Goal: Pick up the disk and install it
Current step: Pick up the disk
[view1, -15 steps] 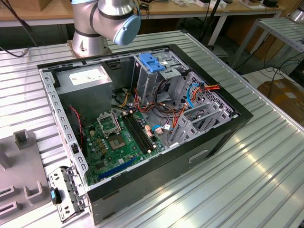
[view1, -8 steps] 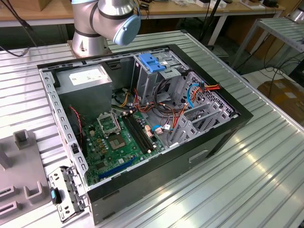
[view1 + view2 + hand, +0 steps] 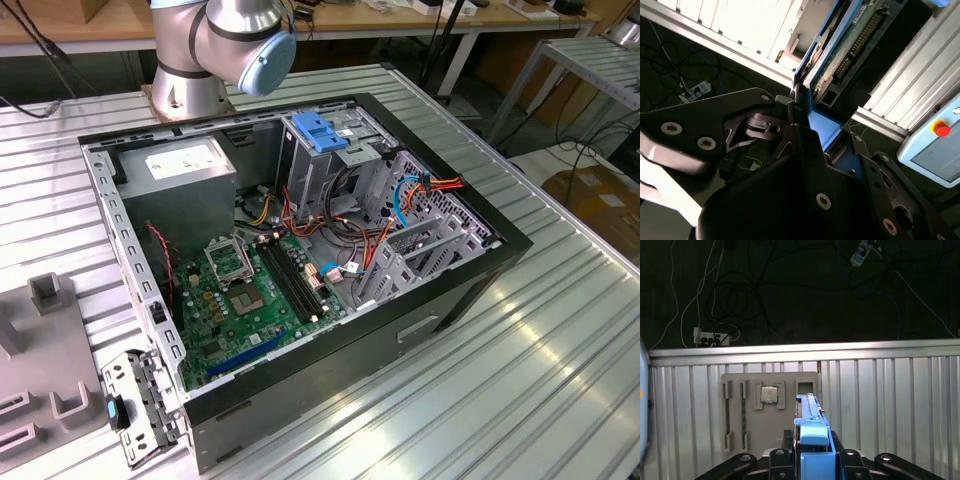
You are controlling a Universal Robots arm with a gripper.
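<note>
The disk point(image 3: 812, 426) stands on edge between the black fingers of my gripper point(image 3: 814, 460), its blue side rail facing the first wrist view. In the second wrist view the disk point(image 3: 842, 47) shows its green circuit board and blue rail, and my gripper point(image 3: 812, 122) is shut on its near end. It hangs above the ribbed metal table point(image 3: 890, 405), just over a grey fixture tray point(image 3: 752, 440). The open computer case point(image 3: 470, 300) lies on the table in the exterior view, with a metal drive cage point(image 3: 325, 180) at its back.
A blue plastic bracket point(image 3: 318, 130) tops the drive cage, and a grey power-supply box point(image 3: 185, 170) fills the case's back left. The fixture tray holds a processor chip point(image 3: 769, 394) and a memory stick point(image 3: 743, 410). A pendant with a red button point(image 3: 941, 128) lies nearby. Cables point(image 3: 725, 305) cover the floor.
</note>
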